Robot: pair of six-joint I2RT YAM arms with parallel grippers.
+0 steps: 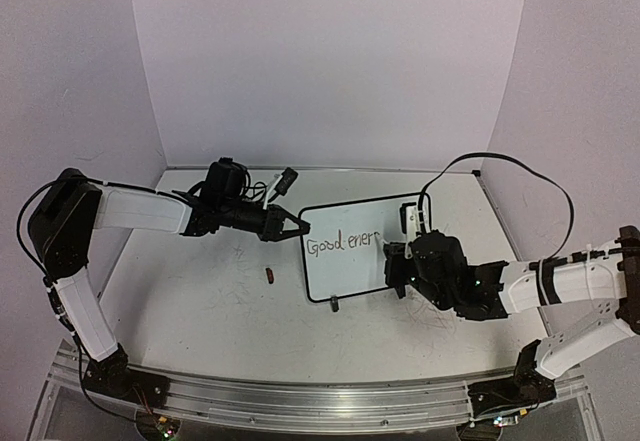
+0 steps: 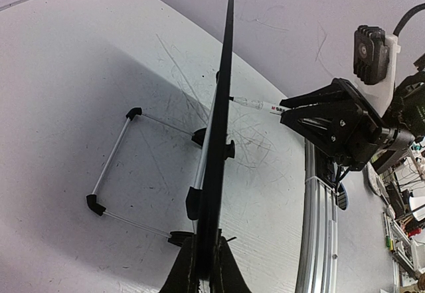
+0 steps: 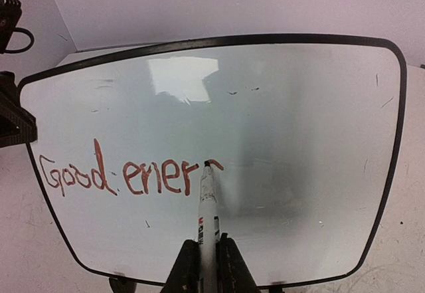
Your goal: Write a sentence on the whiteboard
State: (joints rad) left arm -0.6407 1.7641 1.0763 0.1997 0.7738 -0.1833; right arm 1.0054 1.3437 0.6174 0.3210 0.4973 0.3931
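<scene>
The whiteboard stands upright at the table's middle, seen edge-on in the left wrist view. My left gripper is shut on its left edge, with the rim pinched between the jaws. The sentence reads "Good ener" in red, also legible from above. My right gripper is shut on a white marker. The marker's tip touches the board just right of the last letter, beside a short fresh stroke. From the top view the right gripper sits at the board's right front.
A small red cap lies on the table left of the board. The board's wire stand stretches out behind it. An aluminium rail runs along the near edge. Walls close in the back and sides.
</scene>
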